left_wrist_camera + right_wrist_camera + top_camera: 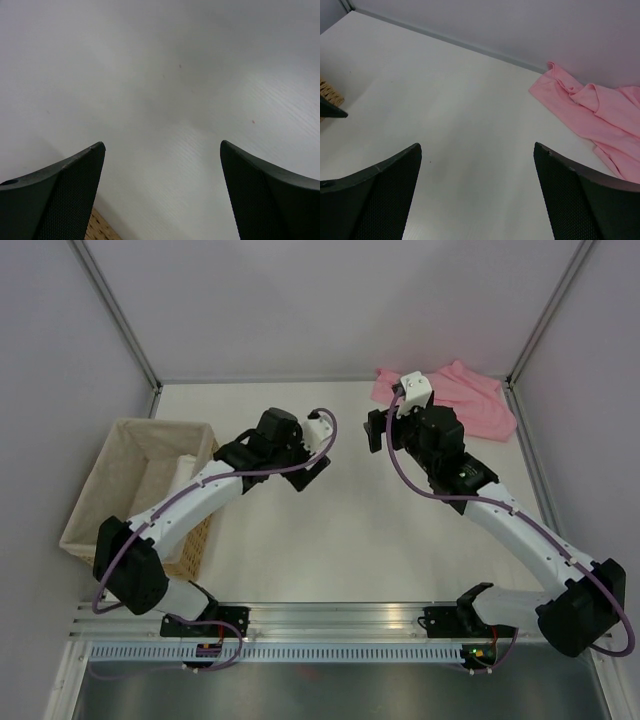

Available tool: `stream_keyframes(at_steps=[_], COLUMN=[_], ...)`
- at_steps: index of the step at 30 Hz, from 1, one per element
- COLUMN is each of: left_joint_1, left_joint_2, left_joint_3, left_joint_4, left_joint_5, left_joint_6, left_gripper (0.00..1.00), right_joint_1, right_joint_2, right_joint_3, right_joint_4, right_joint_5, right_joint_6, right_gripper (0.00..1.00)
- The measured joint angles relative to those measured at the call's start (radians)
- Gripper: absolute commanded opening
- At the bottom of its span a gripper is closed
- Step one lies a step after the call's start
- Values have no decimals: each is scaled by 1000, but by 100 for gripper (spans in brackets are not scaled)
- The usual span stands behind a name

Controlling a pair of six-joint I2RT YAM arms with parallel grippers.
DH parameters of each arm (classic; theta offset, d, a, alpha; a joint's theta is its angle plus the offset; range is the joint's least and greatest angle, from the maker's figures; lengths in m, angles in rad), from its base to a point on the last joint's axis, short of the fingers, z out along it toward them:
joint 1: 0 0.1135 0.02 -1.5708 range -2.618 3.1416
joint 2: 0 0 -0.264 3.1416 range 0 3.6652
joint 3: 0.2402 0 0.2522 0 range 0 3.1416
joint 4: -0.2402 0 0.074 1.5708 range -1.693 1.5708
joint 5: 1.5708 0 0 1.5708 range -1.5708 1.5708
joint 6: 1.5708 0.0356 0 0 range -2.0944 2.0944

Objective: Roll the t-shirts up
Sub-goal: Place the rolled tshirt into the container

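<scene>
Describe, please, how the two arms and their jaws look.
The left arm and right arm match: white tubular links between bulky black joints, with a lilac cable looped along each and a white block at the wrist. The jaws are black, finely dimpled on their inner faces, and taper to blunt points.

The left arm (190, 502) and right arm (520, 528) both reach forward and bend inward, wrists turned toward each other. The left gripper (162, 145) hangs with its jaws spread wide, gripping nothing. The right gripper (477, 145), well apart from it, is spread just as wide.
</scene>
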Motion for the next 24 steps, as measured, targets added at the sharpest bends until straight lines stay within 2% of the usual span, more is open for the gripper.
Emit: stream_keyframes(at_steps=[3, 10, 19, 24], left_joint_1=[-63, -137, -287, -346], left_joint_2=[66, 131, 177, 174], left_joint_3=[48, 55, 15, -14], left_joint_4=[140, 328, 397, 394], left_joint_5=[-114, -166, -215, -141], left_joint_6=[4, -31, -161, -206], left_gripper=[100, 100, 100, 100], right_joint_1=[5, 26, 32, 41], right_joint_2=[5, -54, -117, -201], right_joint_3=[12, 12, 13, 17], right_joint_4=[-15, -49, -159, -218], right_joint_5=[1, 9, 111, 181], right_joint_6=[-6, -20, -77, -95], right_gripper=[98, 98, 98, 98])
